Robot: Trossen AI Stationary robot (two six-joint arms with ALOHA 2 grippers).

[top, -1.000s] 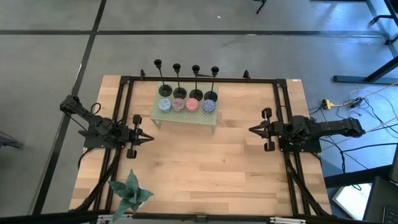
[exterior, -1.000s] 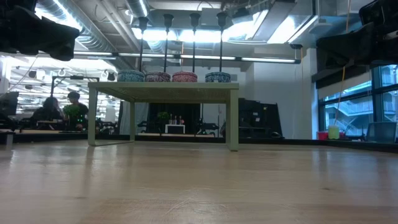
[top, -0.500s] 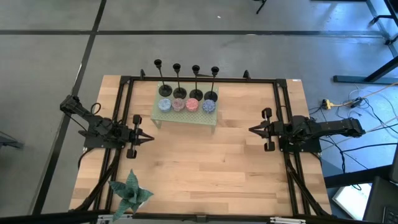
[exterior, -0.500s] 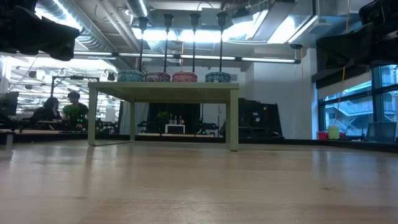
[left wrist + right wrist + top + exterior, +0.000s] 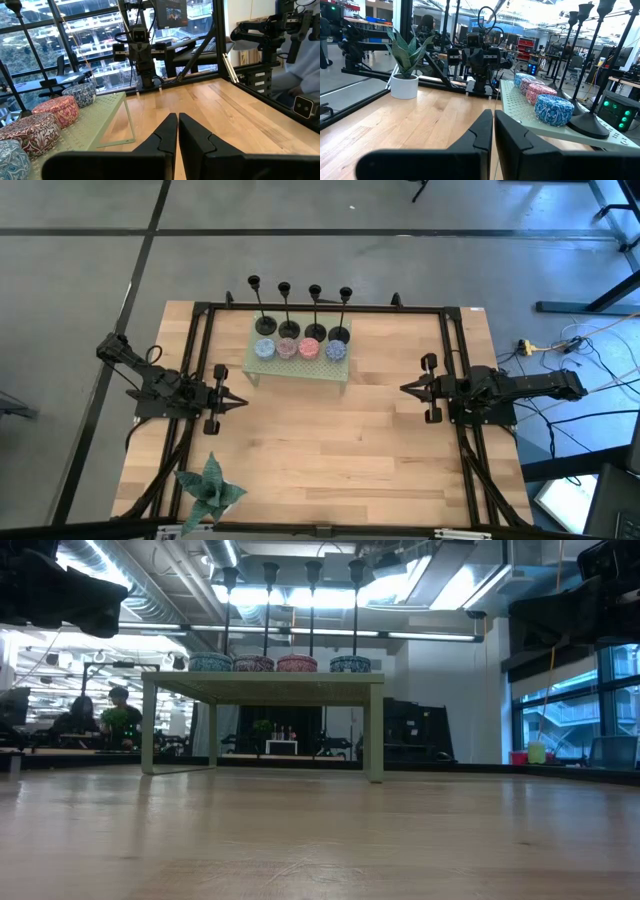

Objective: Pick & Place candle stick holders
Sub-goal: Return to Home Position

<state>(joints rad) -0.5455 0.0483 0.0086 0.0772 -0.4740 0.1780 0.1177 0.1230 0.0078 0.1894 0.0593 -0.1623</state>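
Closed tip to tip and holding nothing, the left claw (image 5: pixel 241 402) hung over the left side of the table (image 5: pixel 330 460), pointing toward the middle. A plant (image 5: pixel 208 488) stood in the near left corner. At the far middle stood a small green shelf (image 5: pixel 300 368), with the four candle holders (image 5: pixel 289 330) upright in a row along its far edge. Four patterned candles (image 5: pixel 308 348) sat just in front of them. On the right, the right claw (image 5: pixel 404 389) was likewise shut and empty, facing the left one across bare wood.

With both arms well apart from the shelf, little looked likely to go wrong. The main risk appeared to be the holders themselves. Their thin tall stems on small round bases would probably tip easily, so any bump to the shelf or table could send one into its neighbours. In the right wrist view, the nearest holder's base seemed close to the shelf's edge, so a jolt there might push it off. A wide swing by the left arm might also clip the plant.

Both claws showed in the low view only as dark shapes in the upper corners, and the candles hid the holders' bases there. The left wrist view caught just two stems at its left side, with the nearest candle cut off. The right wrist view cut off one holder's cup. It could not be told whether the bases touched one another.
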